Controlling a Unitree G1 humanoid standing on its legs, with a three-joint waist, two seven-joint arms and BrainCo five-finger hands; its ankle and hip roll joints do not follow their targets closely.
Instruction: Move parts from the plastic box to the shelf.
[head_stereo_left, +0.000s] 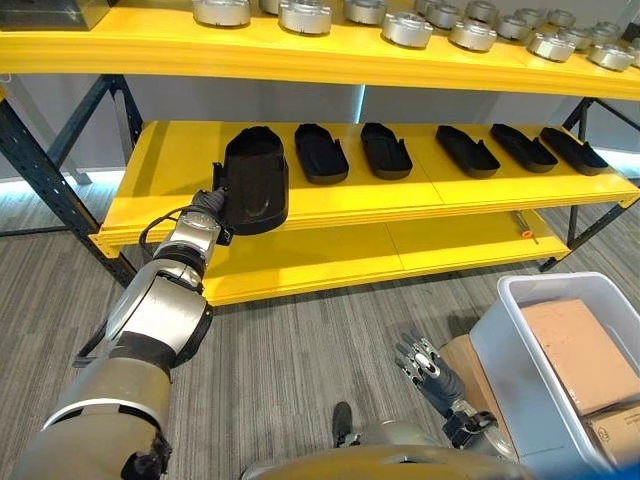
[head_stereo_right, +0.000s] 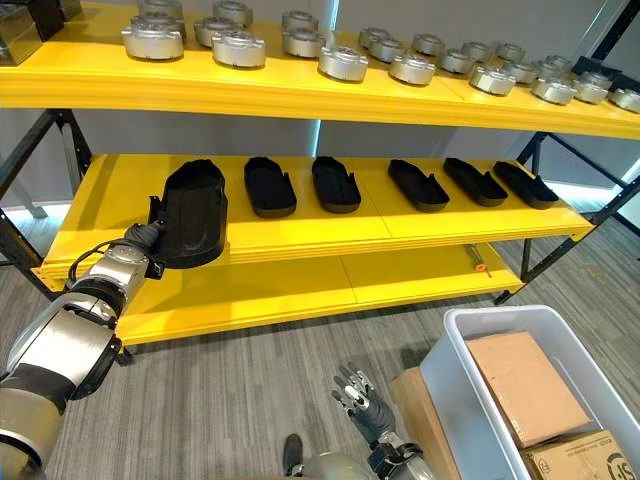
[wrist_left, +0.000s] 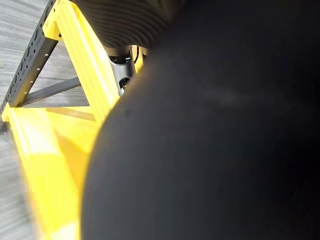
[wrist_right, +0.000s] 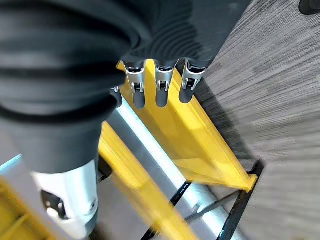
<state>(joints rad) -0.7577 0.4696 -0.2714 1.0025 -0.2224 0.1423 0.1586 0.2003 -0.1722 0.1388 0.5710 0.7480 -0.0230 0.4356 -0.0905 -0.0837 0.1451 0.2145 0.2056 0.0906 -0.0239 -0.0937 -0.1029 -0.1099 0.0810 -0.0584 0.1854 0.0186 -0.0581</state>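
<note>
Left eye view: left hand (head_stereo_left: 205, 208) at front edge of middle yellow shelf (head_stereo_left: 170, 165), holding black part (head_stereo_left: 255, 178) upright over shelf's left end — fingers hidden behind part, grip cannot be told. Five more black parts (head_stereo_left: 321, 152) lie in row along same shelf, to its right. Right hand (head_stereo_left: 428, 368) low near plastic box (head_stereo_left: 520, 365) — fingers straight, spread, empty. Box holds cardboard cartons (head_stereo_left: 580, 350). Round metal parts (head_stereo_left: 305, 16) line top shelf.

A row of round silver metal discs (head_stereo_right: 343, 62) lies along the top yellow board. A small orange-tipped tool (head_stereo_right: 474, 259) lies below those discs on the lowest board. Grey wood-grain floor (head_stereo_right: 230, 400) spreads in front, well below the discs.
</note>
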